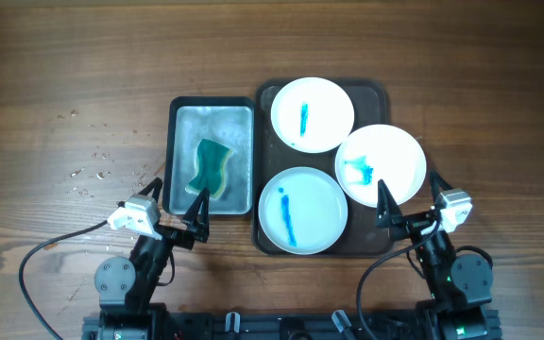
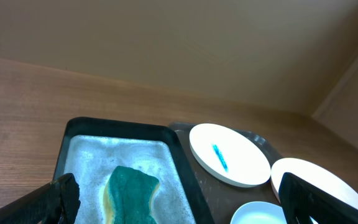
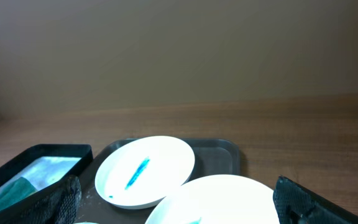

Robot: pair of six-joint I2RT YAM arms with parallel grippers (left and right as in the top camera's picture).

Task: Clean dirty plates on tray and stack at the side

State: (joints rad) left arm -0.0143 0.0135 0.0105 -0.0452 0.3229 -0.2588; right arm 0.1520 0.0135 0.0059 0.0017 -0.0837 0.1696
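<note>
While the left gripper (image 1: 179, 196), fingers spread wide and empty, hovers at the near edge of the silvery metal tray (image 1: 179, 111) holding a green sponge (image 1: 212, 170), the dark brown tray (image 1: 370, 93) just beside it carries a far plate (image 1: 312, 114), a near plate (image 1: 302, 210) and a right-hand plate (image 1: 381, 165), all white with blue smears, the last overhanging its right rim. The right gripper (image 1: 407, 194) hovers at that plate's near edge, fingers likewise apart and empty.

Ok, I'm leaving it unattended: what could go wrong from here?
The round white plate with the teal smear overhangs the dark brown tray's right rim; a push from the right gripper might tip it off. The other two white plates sit close by, so wiping one with the green sponge could shove another.
</note>
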